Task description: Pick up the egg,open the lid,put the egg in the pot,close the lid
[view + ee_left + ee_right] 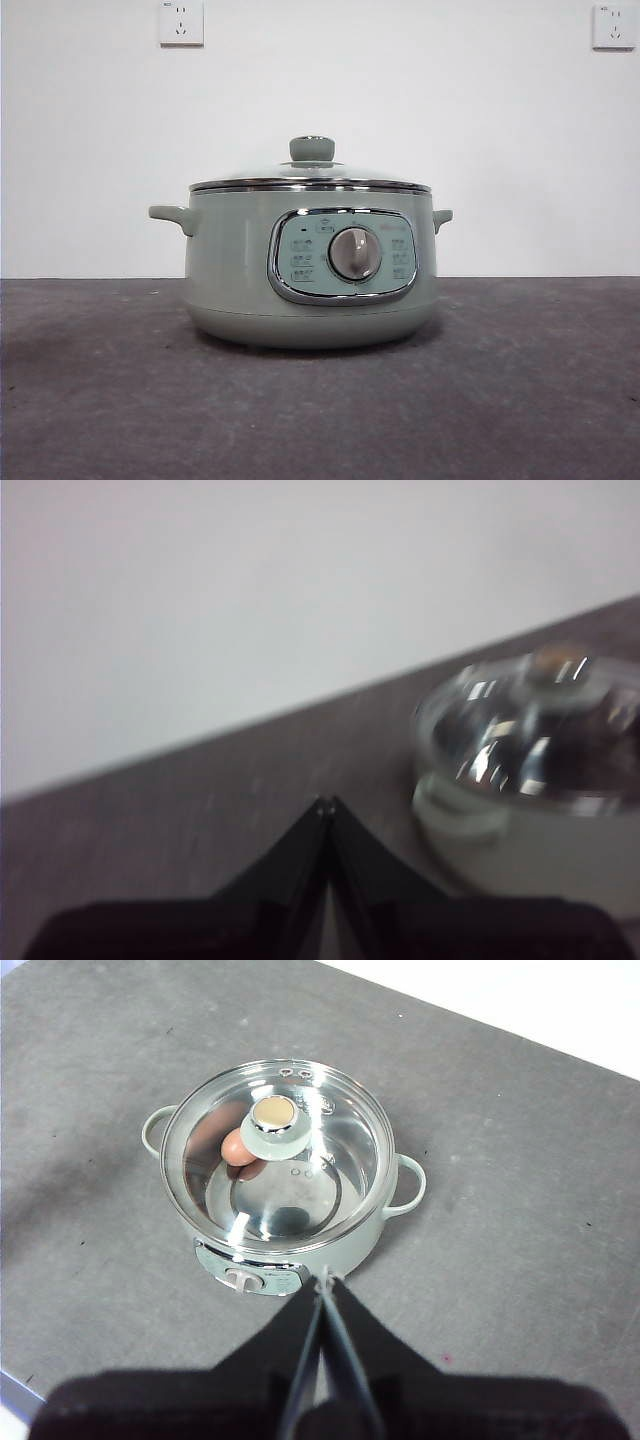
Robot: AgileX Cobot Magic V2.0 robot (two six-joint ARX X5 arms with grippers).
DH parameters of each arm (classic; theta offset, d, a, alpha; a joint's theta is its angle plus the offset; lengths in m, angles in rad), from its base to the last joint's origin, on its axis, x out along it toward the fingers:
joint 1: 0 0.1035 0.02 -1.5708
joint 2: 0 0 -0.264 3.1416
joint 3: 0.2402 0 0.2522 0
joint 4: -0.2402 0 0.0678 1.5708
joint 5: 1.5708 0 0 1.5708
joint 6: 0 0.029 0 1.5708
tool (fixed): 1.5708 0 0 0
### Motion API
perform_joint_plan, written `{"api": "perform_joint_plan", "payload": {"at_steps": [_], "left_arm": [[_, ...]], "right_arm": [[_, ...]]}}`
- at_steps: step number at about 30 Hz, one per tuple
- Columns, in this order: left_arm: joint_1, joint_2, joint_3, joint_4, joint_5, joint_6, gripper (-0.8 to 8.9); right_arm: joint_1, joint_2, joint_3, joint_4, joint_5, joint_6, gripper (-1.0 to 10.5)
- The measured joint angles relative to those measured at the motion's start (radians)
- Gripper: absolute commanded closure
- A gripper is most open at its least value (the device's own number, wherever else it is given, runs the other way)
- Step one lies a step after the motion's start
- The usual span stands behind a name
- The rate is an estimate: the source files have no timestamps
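The pale green pot (pixel 230 270) stands in the middle of the table with its dial facing the front camera. The glass lid (pixel 312 180) sits flat on its rim, knob up. From above in the right wrist view, the egg (pixel 236 1147) lies inside the pot (pixel 350 1250), seen through the lid (pixel 330 1160) beside the knob. My right gripper (pixel 325 1282) hangs high above the pot, shut and empty. My left gripper (pixel 326 804) is shut and empty, off to one side of the pot (pixel 520 850) and lid (pixel 540 730). Neither arm shows in the front view.
The dark grey table (pixel 100 400) stretches wide around the pot. A white wall with two sockets (pixel 181 22) (pixel 613 26) stands behind it. A table edge (pixel 15 1390) shows in the right wrist view.
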Motion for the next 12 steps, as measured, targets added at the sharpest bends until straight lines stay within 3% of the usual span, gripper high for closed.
{"api": "perform_joint_plan", "payload": {"at_steps": [5,12], "left_arm": [[0.005,-0.133,-0.226,0.069,-0.076,-0.054,8.17],[0.006,-0.280,-0.394,0.069,-0.176,-0.124,8.17]], "right_arm": [[0.000,0.000,0.000,0.000,0.000,0.000,9.5],[0.000,0.000,0.000,0.000,0.000,0.000,9.5]]}}
